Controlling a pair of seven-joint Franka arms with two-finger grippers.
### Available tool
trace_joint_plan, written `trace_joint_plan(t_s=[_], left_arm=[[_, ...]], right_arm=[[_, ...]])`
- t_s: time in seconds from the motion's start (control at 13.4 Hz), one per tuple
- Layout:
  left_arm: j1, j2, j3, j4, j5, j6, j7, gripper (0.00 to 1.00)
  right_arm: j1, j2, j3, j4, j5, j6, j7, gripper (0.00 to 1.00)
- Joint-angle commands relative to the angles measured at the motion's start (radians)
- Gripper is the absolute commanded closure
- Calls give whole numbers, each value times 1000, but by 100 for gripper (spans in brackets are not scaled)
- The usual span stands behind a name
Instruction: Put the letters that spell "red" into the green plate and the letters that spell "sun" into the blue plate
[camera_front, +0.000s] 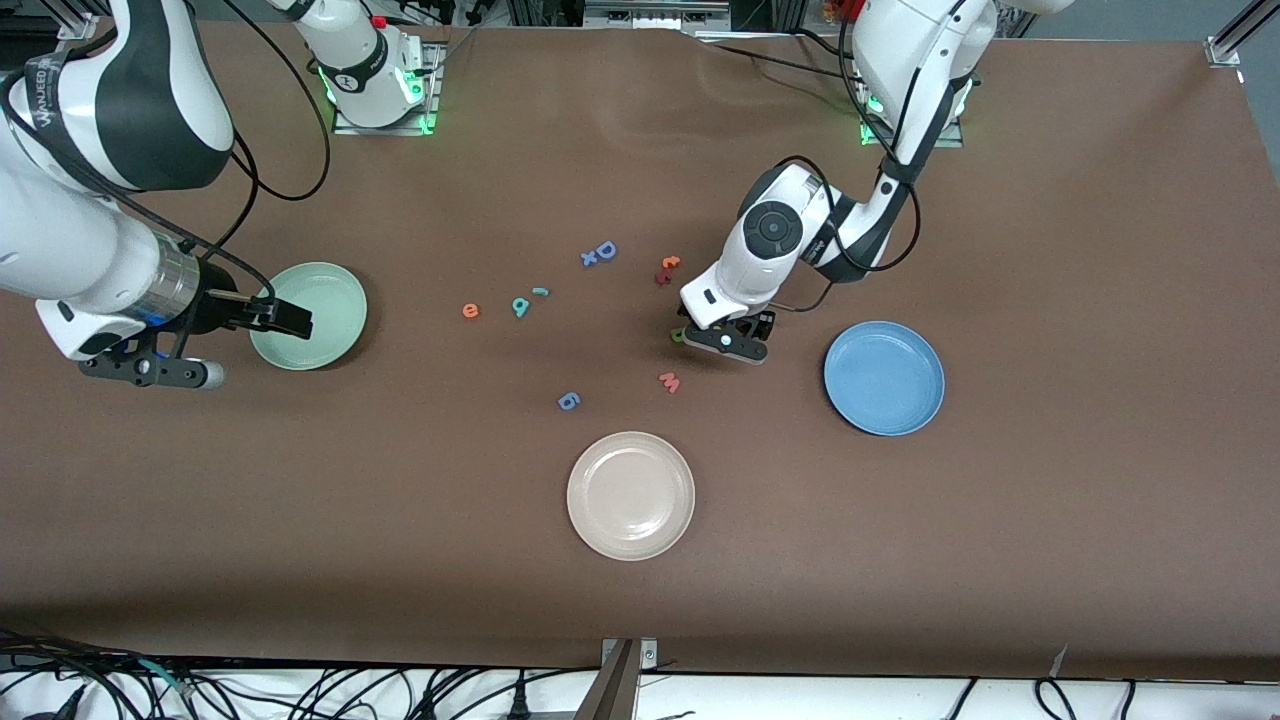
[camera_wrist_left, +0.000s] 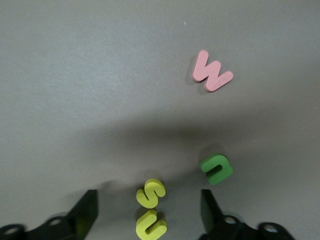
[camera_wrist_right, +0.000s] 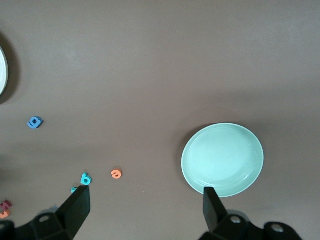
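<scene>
The right gripper (camera_front: 290, 318) hangs over the green plate (camera_front: 335, 345) with its jaws wide apart and nothing in them, and waits. The orange "e" (camera_front: 470, 311) and teal "d" (camera_front: 520, 306) lie on the table, well apart from it toward the left arm's end.

The left gripper (camera_wrist_left: 150, 212) is low over the yellow "s" (camera_wrist_left: 150, 193) and yellow "n" (camera_wrist_left: 150, 225), which sit touching between its spread fingers; nothing is gripped. The green "u" (camera_wrist_left: 217, 169) lies just outside one finger. The blue plate (camera_front: 884, 377) is near.

In the front view the wrist hides both yellow letters.
</scene>
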Motion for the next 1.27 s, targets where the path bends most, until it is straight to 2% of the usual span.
trace_joint_plan(t_s=[0.0, 0.22, 0.37, 0.82, 0.9, 1.04, 1.19], left_arm=[[-18, 24, 15, 0, -13, 52, 2, 21], [-18, 43, 15, -1, -11, 74, 2, 23], [-20, 44, 15, -3, -13, 74, 0, 36], [-31, 35, 13, -18, -13, 57, -18, 45], [-29, 32, 13, -20, -11, 54, -18, 51], [-30, 29, 13, -16, -13, 36, -24, 72], [-29, 23, 13, -12, -13, 19, -35, 78]], right_arm=[[4, 13, 3, 4, 66, 15, -1, 0], [61, 45, 6, -2, 84, 49, 126, 0], [101, 76, 6, -7, 84, 72, 162, 1], [162, 139, 6, -83, 86, 164, 251, 1], [167, 142, 6, -109, 86, 188, 251, 1], [179, 149, 6, -189, 86, 275, 251, 1], [182, 145, 9, -260, 86, 334, 254, 1]])
